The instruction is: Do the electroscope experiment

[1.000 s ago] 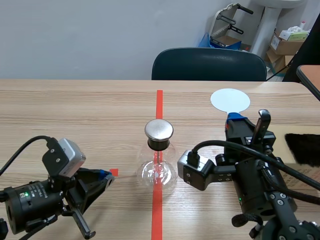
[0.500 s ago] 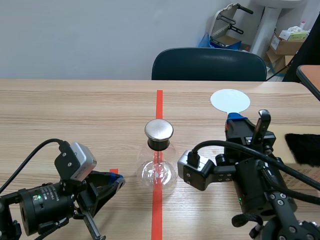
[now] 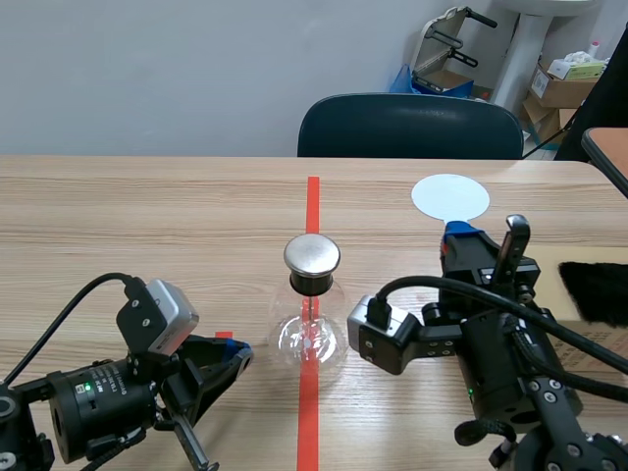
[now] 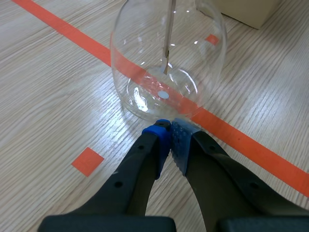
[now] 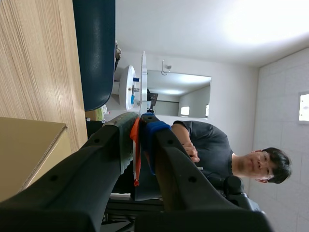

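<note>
Trouble looks likeliest at the left hand (image 4: 170, 131) — pinched shut on nothing, its tips just short of the glass electroscope (image 3: 308, 334) standing on the desk (image 3: 147, 216); one nudge forward could topple it. Right hand (image 5: 138, 122) clamps the handle of the white disc (image 3: 450, 197).

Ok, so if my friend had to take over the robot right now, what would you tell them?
Left gripper: shut on nothing, low on the table, tips right at the base of the glass flask. I cannot tell whether they touch it.
Right gripper: shut on the orange handle of the white disc, holding it flat above the table.
The glass flask stands on the red tape line with its metal cap on top. A black furry cloth lies far out on the right.
Done: the disc is picked up.
Left, probably: bring the disc to the metal cap and watch inside the flask.
</note>
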